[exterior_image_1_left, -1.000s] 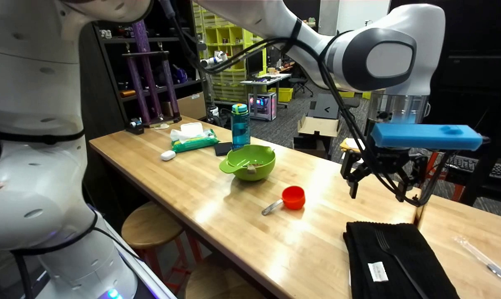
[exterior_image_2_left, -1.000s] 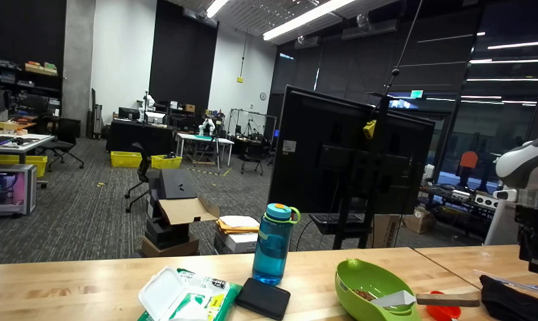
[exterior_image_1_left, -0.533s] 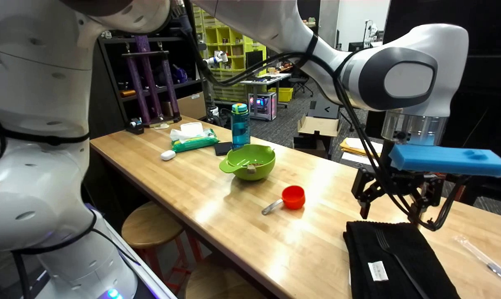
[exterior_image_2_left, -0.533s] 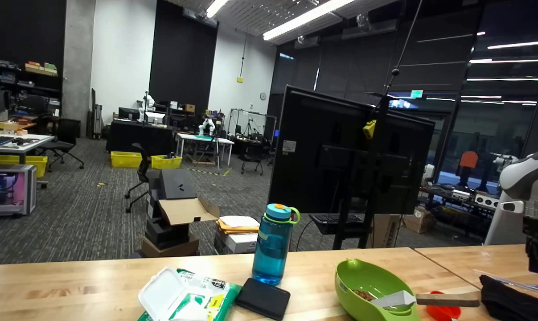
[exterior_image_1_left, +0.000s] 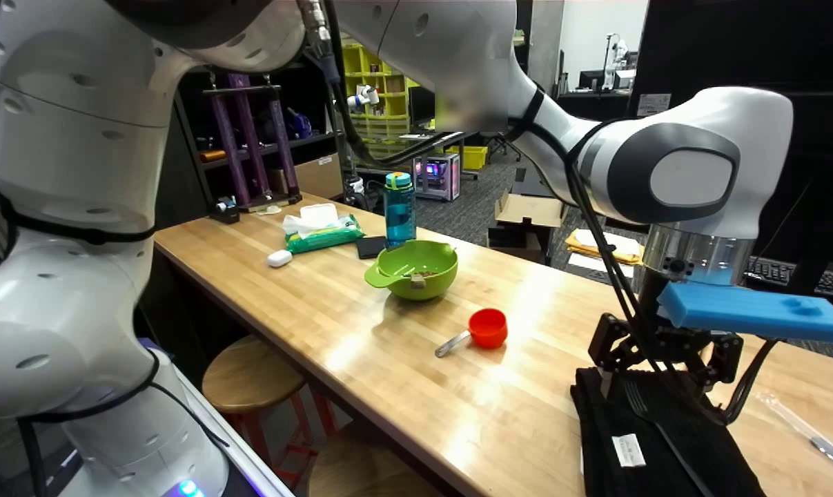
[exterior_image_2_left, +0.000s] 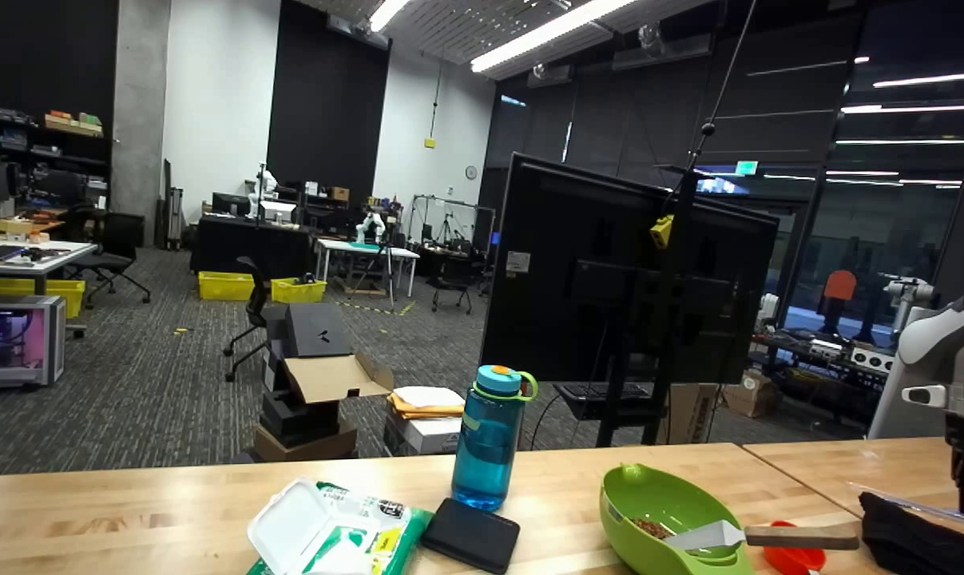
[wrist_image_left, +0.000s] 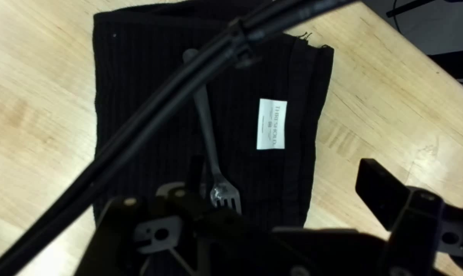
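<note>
Black two-fingered gripper (wrist_image_left: 283,178): spread wide, nothing held. Slim black fork (wrist_image_left: 208,126): laid on folded, ribbed black cloth (wrist_image_left: 243,126), near gripper; could be knocked, or cloth bunched, by off-centre lowering.

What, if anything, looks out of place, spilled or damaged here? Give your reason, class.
Loose dark threads stick out from the folded black ribbed cloth near its upper right corner in the wrist view, so that edge looks frayed. I see no spill; the slim dark fork simply lies on the cloth.
</note>
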{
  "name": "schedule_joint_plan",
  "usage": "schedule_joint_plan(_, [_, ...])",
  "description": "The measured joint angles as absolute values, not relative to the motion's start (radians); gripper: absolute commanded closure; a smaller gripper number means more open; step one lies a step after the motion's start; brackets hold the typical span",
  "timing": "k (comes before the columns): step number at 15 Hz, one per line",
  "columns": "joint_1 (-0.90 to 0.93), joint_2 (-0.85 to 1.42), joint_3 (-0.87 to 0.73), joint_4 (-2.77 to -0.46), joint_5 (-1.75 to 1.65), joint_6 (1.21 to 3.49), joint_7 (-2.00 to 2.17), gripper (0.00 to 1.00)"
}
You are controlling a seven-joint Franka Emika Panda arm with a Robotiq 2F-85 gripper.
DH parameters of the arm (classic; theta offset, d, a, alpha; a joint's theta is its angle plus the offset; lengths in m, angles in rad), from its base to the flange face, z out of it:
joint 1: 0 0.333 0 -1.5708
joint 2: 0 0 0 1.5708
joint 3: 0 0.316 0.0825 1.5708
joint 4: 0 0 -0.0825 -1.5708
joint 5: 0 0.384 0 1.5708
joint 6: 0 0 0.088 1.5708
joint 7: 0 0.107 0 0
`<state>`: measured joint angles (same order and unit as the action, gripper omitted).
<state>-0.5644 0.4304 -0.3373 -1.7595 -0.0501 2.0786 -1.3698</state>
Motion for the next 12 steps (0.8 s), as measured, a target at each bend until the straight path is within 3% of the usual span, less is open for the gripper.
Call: schedule_joint_plan(12, [-0.605, 0.527, -0.305, -1.710, -0.050, 2.135, -1.370, 0.00])
